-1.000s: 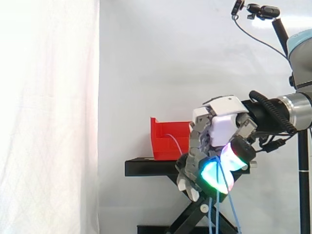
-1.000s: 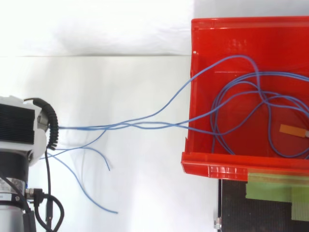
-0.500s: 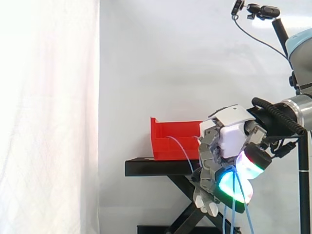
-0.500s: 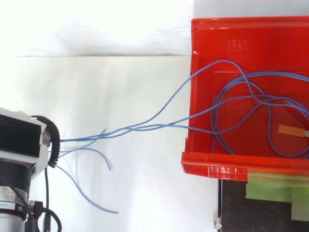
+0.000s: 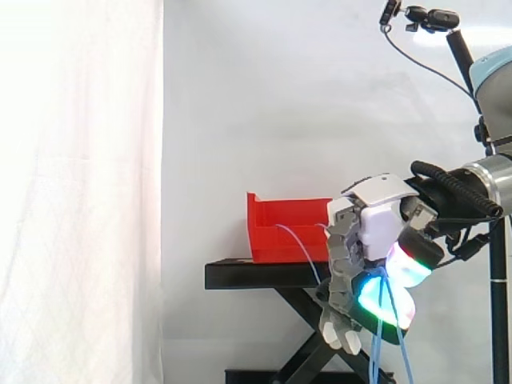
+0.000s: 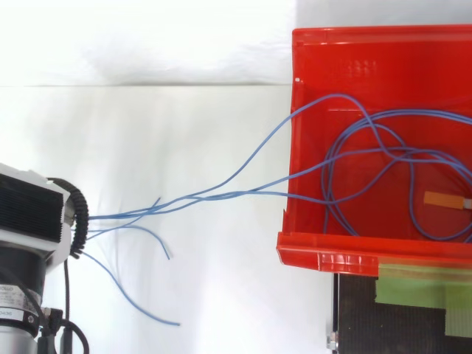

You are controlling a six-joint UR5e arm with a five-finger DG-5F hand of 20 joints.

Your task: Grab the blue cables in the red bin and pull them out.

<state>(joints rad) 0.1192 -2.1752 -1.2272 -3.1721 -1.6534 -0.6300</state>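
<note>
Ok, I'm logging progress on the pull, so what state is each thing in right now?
hand: shut on the blue cables, away from the bin.
blue cables: partly out; strands span from bin to hand, loops lie inside the bin, loose ends dangle.
red bin: upright on the black stand, holding cable loops.

1. A white curtain point(image 5: 80, 192) hangs at the left, brightly lit, in soft folds.
2. A plain pale backdrop point(image 5: 280, 96) lies behind.
3. A black stand point(image 5: 256, 274) rises on crossed legs.
4. A small camera point(image 5: 432, 18) sits on a pole, top right.
5. Green tape point(image 6: 413, 284) lies on the stand's top.
</note>
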